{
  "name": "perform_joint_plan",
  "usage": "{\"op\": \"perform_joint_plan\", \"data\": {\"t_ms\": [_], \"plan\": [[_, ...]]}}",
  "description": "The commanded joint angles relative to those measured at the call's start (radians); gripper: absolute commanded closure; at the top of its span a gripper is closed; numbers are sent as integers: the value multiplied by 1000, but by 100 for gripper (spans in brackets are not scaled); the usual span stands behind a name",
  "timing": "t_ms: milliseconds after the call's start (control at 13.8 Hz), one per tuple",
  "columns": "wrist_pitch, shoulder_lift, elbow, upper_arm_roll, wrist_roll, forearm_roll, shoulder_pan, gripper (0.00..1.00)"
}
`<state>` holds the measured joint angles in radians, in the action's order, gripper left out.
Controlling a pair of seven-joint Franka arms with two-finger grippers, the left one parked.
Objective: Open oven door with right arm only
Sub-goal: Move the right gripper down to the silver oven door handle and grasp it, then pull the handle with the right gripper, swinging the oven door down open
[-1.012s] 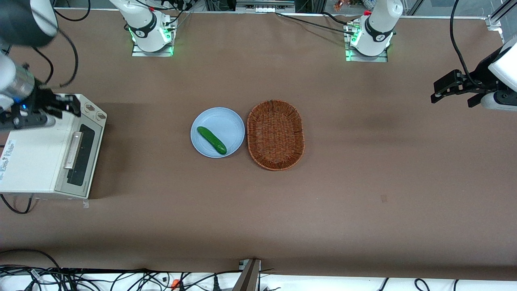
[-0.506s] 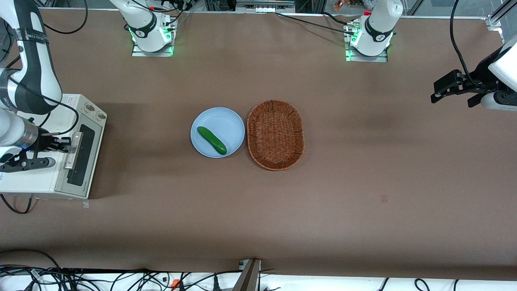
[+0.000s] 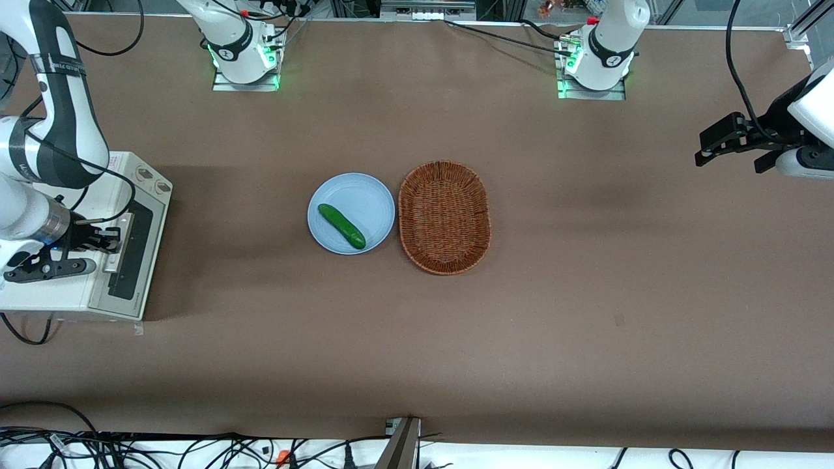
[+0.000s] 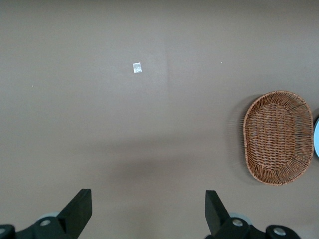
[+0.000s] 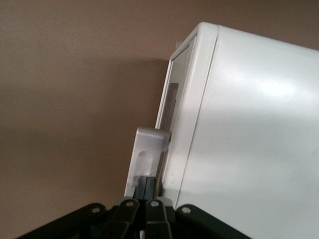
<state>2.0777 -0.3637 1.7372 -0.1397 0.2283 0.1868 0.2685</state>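
— Two arms show in the front view; where is the working one?
— The right arm (image 3: 62, 104) reaches down over the off-white toaster oven (image 3: 58, 260) at its own end of the table. Its gripper (image 3: 107, 240) sits at the silver handle (image 3: 120, 242) of the oven door (image 3: 130, 251), about midway along the bar.
— And the door?
— It looks shut against the oven body, its dark window facing the middle of the table. The two knobs (image 3: 151, 179) lie beside it, farther from the camera.
— Anything else on the table?
— A blue plate (image 3: 371, 195) with a cucumber (image 3: 341, 226) on it, touching or just beside a wicker basket (image 3: 444, 217), well apart from the oven.
— The left wrist view?
— Only brown table (image 4: 124, 124), the basket (image 4: 277, 137), a sliver of the blue plate and a small white scrap (image 4: 137, 67).
— And the right wrist view?
— The gripper (image 5: 148, 191) has its fingers pressed together, their tips tucked in at the handle (image 5: 144, 154), between the bar and the door (image 5: 174, 94). Whether they pinch the bar or merely hook it I cannot tell.
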Motion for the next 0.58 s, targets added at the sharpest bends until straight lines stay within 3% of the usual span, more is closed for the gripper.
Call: {"op": "perform_joint_plan", "data": {"t_ms": [0,145,289,506], "plan": [[24,-11,13,-3,-6,11,5,100],[25,-30,7,-3,-26,0,5,100],[27,-72,1,-15,-149,3,-6,100],[105,-124,5,-18,-294,-6,-81,100]]}}
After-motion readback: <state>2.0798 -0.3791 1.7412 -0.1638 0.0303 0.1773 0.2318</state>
